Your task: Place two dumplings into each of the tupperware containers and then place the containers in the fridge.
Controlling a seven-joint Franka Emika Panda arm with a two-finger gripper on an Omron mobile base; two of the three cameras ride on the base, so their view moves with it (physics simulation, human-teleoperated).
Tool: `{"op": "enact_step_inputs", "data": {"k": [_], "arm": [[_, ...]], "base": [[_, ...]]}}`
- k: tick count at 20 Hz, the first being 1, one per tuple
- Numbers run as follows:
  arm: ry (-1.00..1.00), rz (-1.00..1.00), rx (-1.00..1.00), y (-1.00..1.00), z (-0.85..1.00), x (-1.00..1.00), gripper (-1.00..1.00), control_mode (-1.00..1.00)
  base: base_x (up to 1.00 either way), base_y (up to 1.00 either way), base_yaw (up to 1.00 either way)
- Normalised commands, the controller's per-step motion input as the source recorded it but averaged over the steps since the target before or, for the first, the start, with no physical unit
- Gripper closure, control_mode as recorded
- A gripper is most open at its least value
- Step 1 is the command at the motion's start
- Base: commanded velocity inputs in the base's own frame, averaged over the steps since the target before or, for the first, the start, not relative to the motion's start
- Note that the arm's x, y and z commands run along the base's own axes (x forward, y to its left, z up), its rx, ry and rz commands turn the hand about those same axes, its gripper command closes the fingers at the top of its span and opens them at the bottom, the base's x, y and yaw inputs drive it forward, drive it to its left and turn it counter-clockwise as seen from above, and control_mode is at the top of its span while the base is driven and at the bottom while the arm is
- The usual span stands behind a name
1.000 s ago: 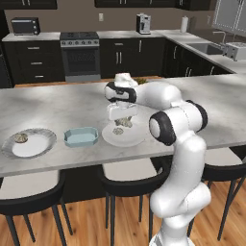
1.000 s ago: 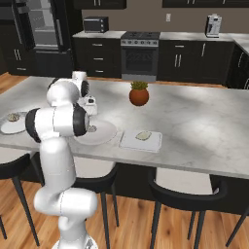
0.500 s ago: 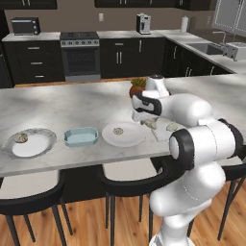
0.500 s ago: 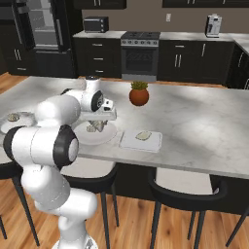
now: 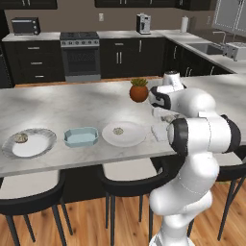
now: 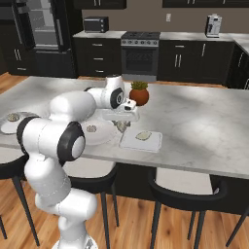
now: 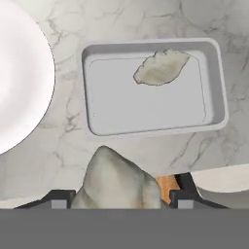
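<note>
Marble, pale grey and veined, tops the long kitchen island (image 5: pixel 72 103) where the white robot arm works. Its gripper (image 7: pixel 118 192) hangs just above a shallow white-grey tupperware container (image 7: pixel 214 82) near the middle of the island, and the fingers are clenched around a pleated beige dumpling (image 7: pixel 115 182), seen close in the hand view. Inside that container one dumpling (image 7: pixel 161 67) already lies toward its far corner. The carried one hovers short of the near rim, not yet over the tub.

To the left of that container sits a round white plate (image 5: pixel 134 137) with a single dumpling (image 5: pixel 117 130) on it. Further left is a second container (image 5: pixel 80 136), light blue, which looks empty. At the far left end a patterned plate (image 5: pixel 41 144) holds one more dumpling (image 5: pixel 20 138). A small potted plant (image 5: pixel 139 90) stands behind the plates.

By my reading, the task is early to midway: the right container is about to receive its second dumpling, the blue container still needs two, and neither container has gone to the fridge (image 6: pixel 44 34), which stands across the room at the far left with its pale shelves showing.

No brand names, labels or writing can be read anywhere; the microwave (image 6: pixel 95 24) panel is too small to make out.
</note>
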Motion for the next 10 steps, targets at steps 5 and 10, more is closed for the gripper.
{"op": "enact_step_inputs", "data": {"k": [5,10], "arm": [[0.30,-0.01,-0.24,-0.82,-0.19,0.68,1.00,-1.00],[0.07,0.21,-0.21,-0.38,-0.71,0.42,1.00,-1.00]], "base": [[0.00,0.00,0.00],[0.00,0.00,0.00]]}}
